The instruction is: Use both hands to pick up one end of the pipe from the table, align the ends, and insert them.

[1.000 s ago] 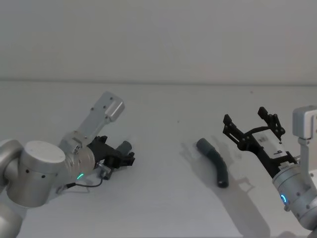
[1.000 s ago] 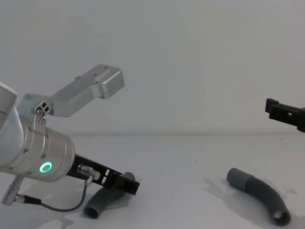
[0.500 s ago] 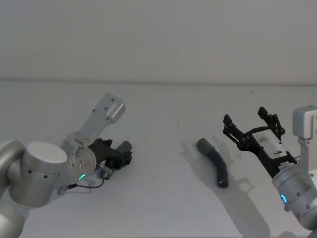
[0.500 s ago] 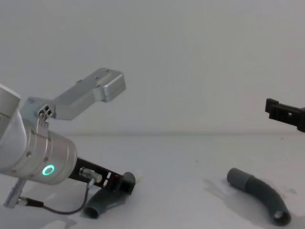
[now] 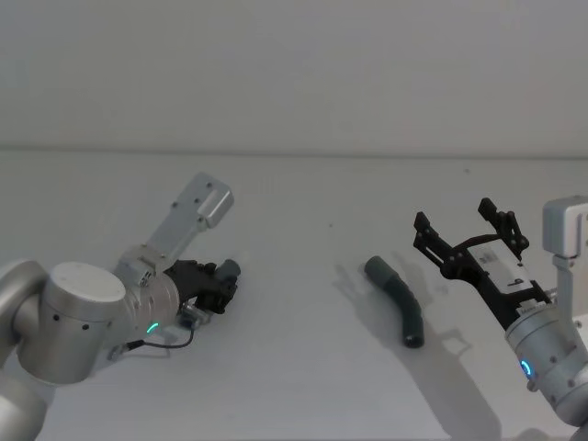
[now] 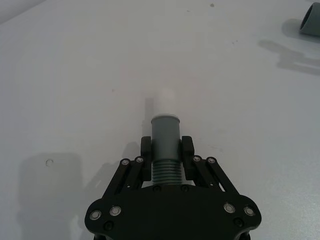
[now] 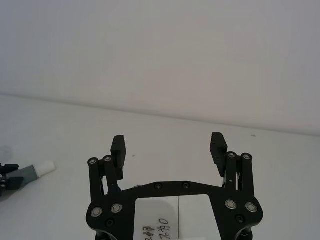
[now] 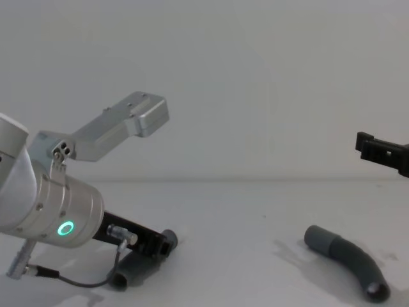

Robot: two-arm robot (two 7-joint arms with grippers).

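Grey ribbed hose piece with a white tip is pinched by the left gripper, low at the white table on the left side. On the right side, the right gripper hangs spread wide above the table, near the other hose piece, which lies free on it.

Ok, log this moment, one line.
left tool: shut on grey ribbed white-tipped hose piece | right tool: open, empty | second curved grey hose piece: on white table
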